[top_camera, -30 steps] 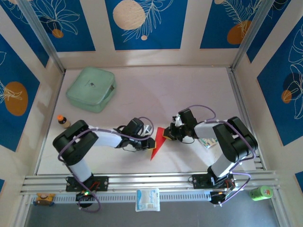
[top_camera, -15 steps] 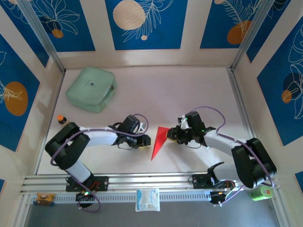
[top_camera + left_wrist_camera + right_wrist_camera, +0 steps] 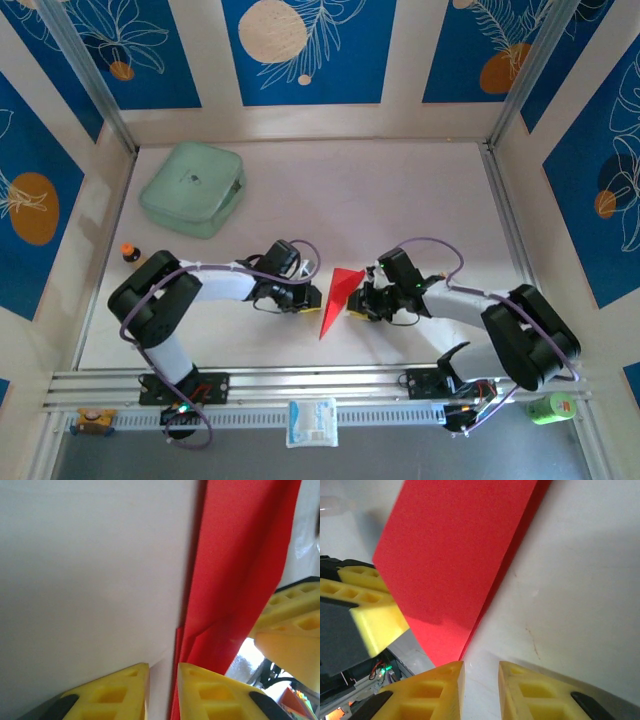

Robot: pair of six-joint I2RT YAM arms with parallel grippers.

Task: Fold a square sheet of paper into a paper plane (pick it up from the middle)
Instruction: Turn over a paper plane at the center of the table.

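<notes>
Both arms have reached in low, left gripper [image 3: 308, 297] now at the left edge of the square sheet of paper [image 3: 335, 297], folded and standing up on the table [image 3: 400, 200], right gripper [image 3: 358, 305] at its right. Wrist views add that each pair of jaws stands slightly parted, pinching nothing.

The left arm and the right arm both stretch out low and bend in toward the middle. The left gripper [image 3: 307, 297] and the right gripper [image 3: 359, 302] face each other, tips near but apart. Each gripper's two yellow fingers [image 3: 115, 690] [image 3: 530, 685] have a small gap between them.
</notes>
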